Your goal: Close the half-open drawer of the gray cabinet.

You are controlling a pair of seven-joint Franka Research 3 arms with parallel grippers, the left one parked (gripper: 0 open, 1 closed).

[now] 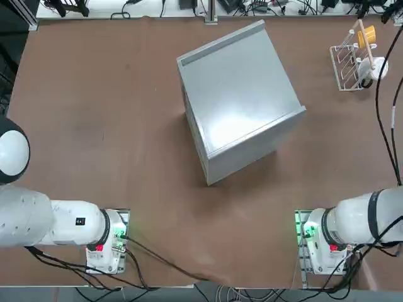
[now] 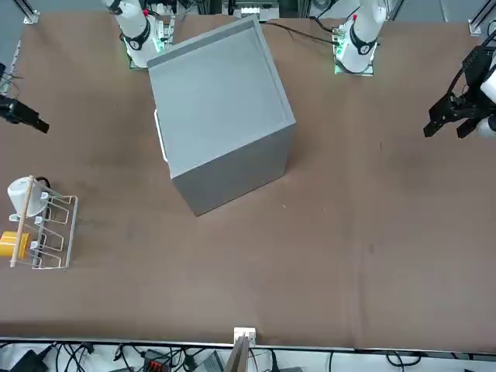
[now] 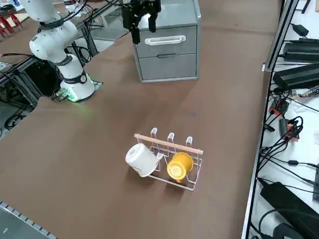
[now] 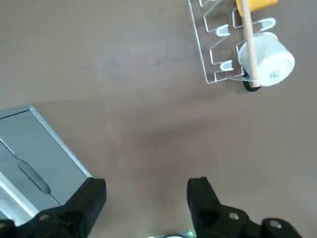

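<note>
Gray cabinet mid-table, skewed, drawer fronts facing the robot's right. Upper drawer, with white handle, seemingly near flush with the lower front from the side; cannot settle whether any gap remains. For any closing push: meet the front flat beside the handle and drive straight along the slides, matching the skew. Right gripper aloft between cabinet and mug rack, jaws spread wide, holding and touching nothing.

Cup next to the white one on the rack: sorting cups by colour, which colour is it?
Yellow cup, clearest in the right side view.
</note>
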